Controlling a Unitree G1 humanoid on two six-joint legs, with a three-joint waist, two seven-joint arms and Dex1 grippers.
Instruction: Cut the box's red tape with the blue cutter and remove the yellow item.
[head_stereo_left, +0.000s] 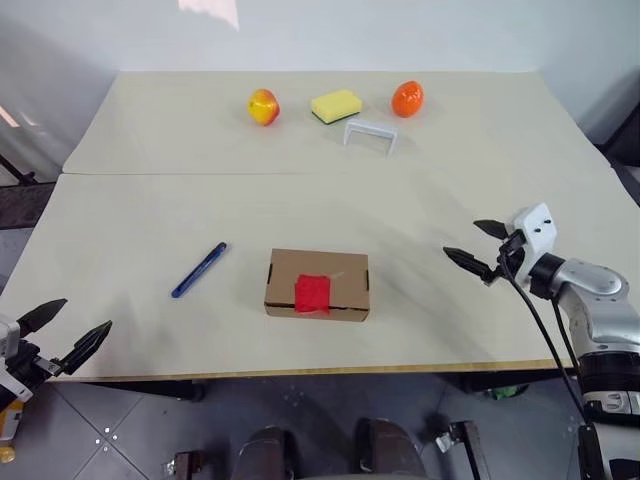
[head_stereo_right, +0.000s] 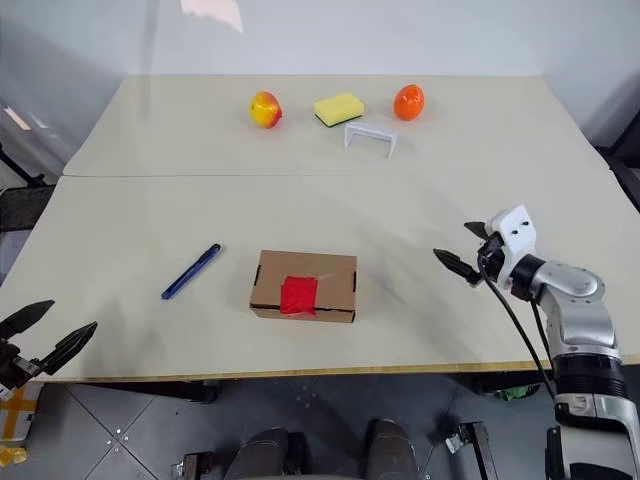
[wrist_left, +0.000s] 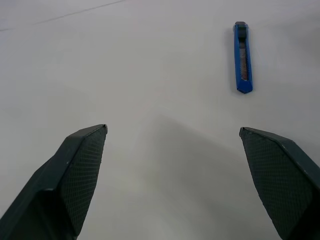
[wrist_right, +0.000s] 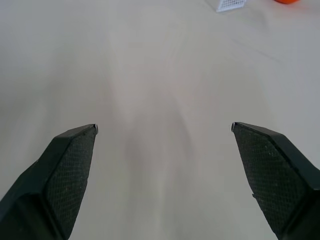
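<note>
The box (head_stereo_left: 318, 284) sits closed near the table's (head_stereo_left: 120, 240) front edge, red tape (head_stereo_left: 312, 293) over its front seam, so whatever is inside is hidden. The blue cutter (head_stereo_left: 198, 270) lies to its left. My left gripper (head_stereo_left: 67, 330) hovers spread wide and empty off the near left edge. My right gripper (head_stereo_left: 478, 247) hovers to the box's right, also wide open and holding nothing.

Brown box (head_stereo_left: 318, 284) shut, red-taped; blue cutter (head_stereo_left: 198, 270) lying flat nearby.
</note>
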